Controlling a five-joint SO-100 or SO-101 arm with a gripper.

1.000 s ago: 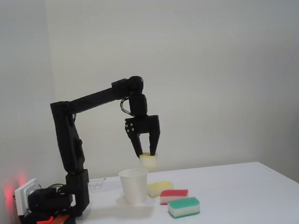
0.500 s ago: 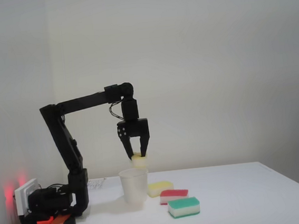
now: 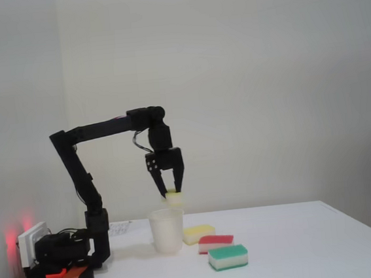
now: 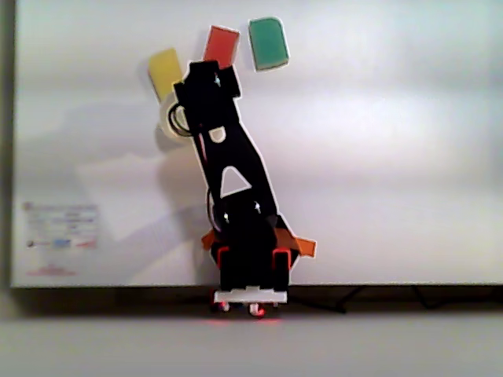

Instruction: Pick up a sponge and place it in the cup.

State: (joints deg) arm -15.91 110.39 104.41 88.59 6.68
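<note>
- In the fixed view we see the hand (image 3: pixel 170 194) pointing down straight above the cup (image 3: pixel 167 231), its two dark fingers pinching the sponge (image 3: pixel 174 199) at their tips.
- The sponge hangs just above the cup's rolled rim, toward the rim's right side; we cannot tell whether its lower edge clears the rim or dips slightly inside, because it shows as a small pale blur.
- The cup stands upright on the white table (image 3: pixel 301 246), just right of the arm's base.
- Right of the cup lies a yellow sponge (image 3: pixel 198 233) flat on the table, close to the cup's foot; farther right is a red-topped sponge (image 3: pixel 216 242), and nearer the camera a green-topped sponge (image 3: pixel 228 257).
- In the other view, looking down, the black arm (image 4: pixel 228 169) covers most of the cup (image 4: pixel 166 128); we make out just a pale curve of it at the arm's left edge.
- Beyond the cup in that view lie the yellow sponge (image 4: pixel 166 71), the red-topped sponge (image 4: pixel 221 45) and the green-topped sponge (image 4: pixel 268 43) in a row.
- The held sponge and the fingertips are hidden there under the arm.
</note>
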